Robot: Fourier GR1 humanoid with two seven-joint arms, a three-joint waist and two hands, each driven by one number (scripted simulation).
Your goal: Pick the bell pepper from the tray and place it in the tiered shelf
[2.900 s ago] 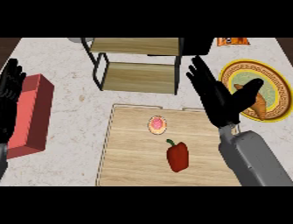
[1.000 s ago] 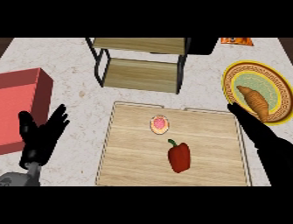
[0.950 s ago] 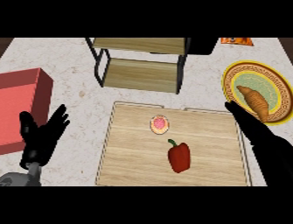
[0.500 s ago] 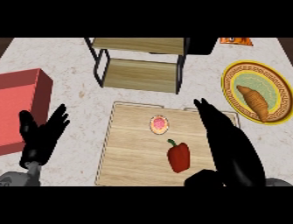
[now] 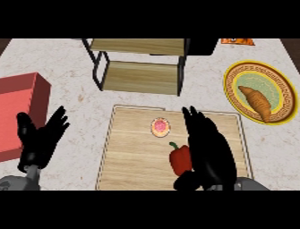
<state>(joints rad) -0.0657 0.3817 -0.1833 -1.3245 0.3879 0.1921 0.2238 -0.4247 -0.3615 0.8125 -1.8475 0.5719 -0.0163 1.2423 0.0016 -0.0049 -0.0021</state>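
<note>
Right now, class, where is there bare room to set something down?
Free: both boards of the tiered shelf; the tray left of the bell pepper; counter between shelf and plate. Crowded: the tray's right side, under the right hand.

views: one | from: robot's head | facing: steeply down at counter point(image 5: 66, 103) | range: close

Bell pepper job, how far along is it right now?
Nothing is finished: the bell pepper lies on the tray, not lifted. In hand: the right hand is alongside the pepper's right side, fingers straight, not closed round it. Remaining: grasp it, lift it and set it in the tiered shelf. The left hand rests open at lower left.
</note>
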